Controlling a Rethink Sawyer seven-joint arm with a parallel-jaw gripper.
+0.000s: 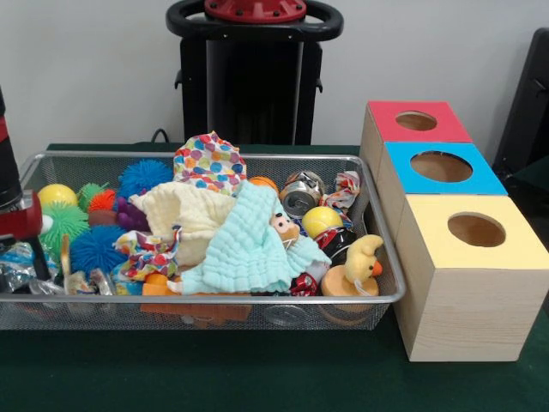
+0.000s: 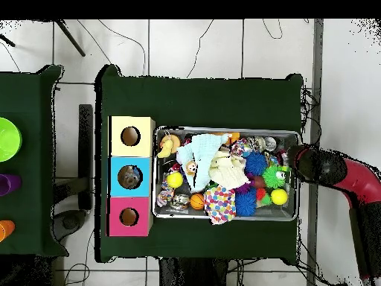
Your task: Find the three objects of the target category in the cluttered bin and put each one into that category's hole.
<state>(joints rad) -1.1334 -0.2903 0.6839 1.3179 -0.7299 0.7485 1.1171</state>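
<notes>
Wire mesh forms the bin (image 1: 377, 225), which is set on a dark green table (image 1: 257, 378) and is heaped with mixed things. A pale mint cloth (image 1: 249, 245) is draped over the middle of the heap, with a cream cloth (image 1: 184, 215) just behind it and a cloth printed with coloured dots (image 1: 208, 163) bunched at the far rim. Spiky rubber balls are gathered at one end: a blue one (image 1: 144, 176), a green one (image 1: 64, 223) and a second blue one (image 1: 93, 249), with a smooth yellow ball (image 1: 56, 195) beside them. A crushed metal can (image 1: 300, 196) and another yellow ball (image 1: 321, 220) lie toward the other end, and a yellow plush duck (image 1: 364, 257) is propped in the near corner there.

Just beside that end of the bin, three wooden boxes are lined up touching one another, each with a round hole in its top: a red-topped box (image 1: 418, 122), a blue-topped box (image 1: 442, 167) and a yellow-topped box (image 1: 474, 232). In the overhead view, something is seen inside the hole of the blue-topped box.

The gripper (image 1: 17, 223) is seen at the bin's end away from the boxes, partly cut off by the picture's edge; the red and black arm (image 2: 350, 175) is shown reaching there from the side. The jaws are spread wide.
</notes>
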